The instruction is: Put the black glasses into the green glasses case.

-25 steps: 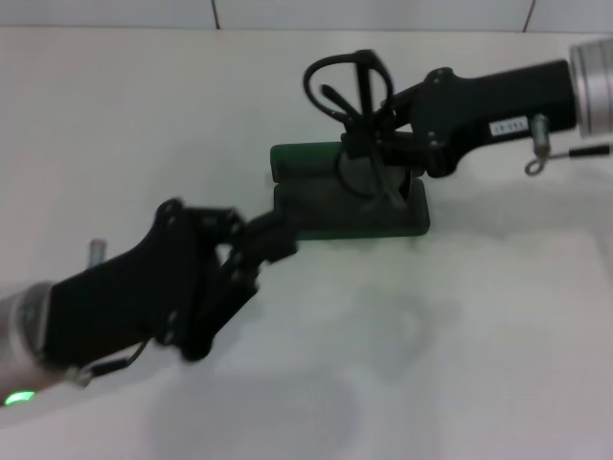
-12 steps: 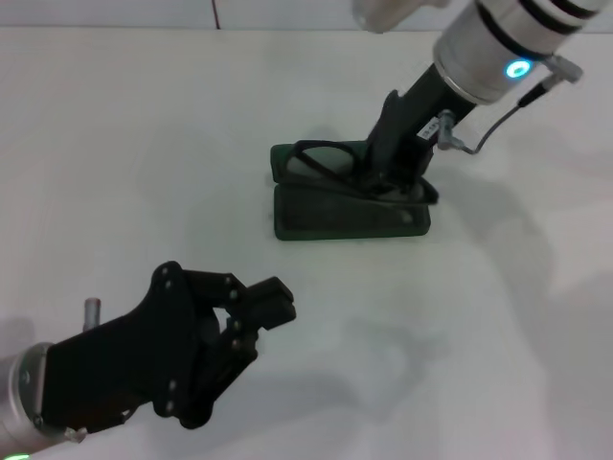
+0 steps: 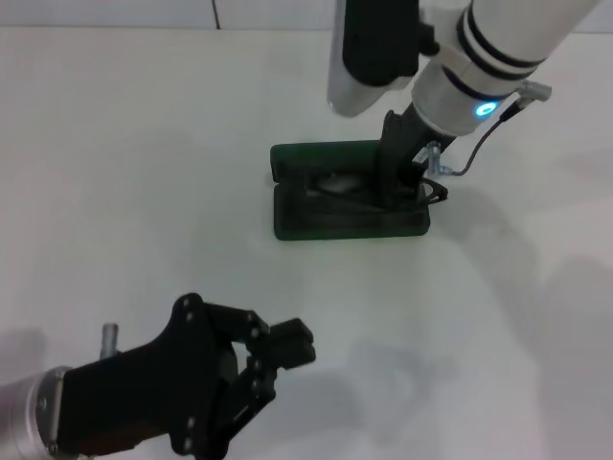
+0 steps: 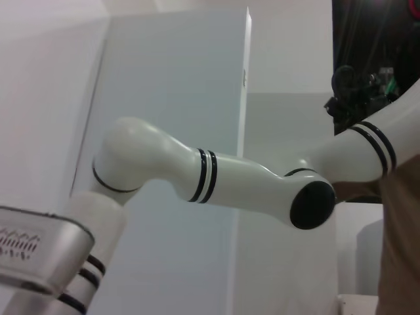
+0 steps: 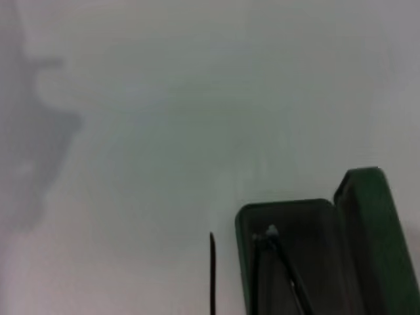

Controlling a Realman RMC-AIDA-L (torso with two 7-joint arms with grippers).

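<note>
Right pincer (image 3: 410, 187) fingertips hidden inside case (image 3: 316, 222)

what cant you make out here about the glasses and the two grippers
- Head view: right gripper fingertips hidden by its own body, over the green glasses case.
- Head view: black glasses mostly covered by that gripper.
- Left wrist view: shows only a white arm.
- Left gripper: grip unclear.

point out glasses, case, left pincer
black glasses (image 3: 330, 184), head view, frame lying inside the case
green glasses case (image 3: 316, 156), head view, open lid
left pincer (image 3: 287, 347), head view, between fingertips
</note>
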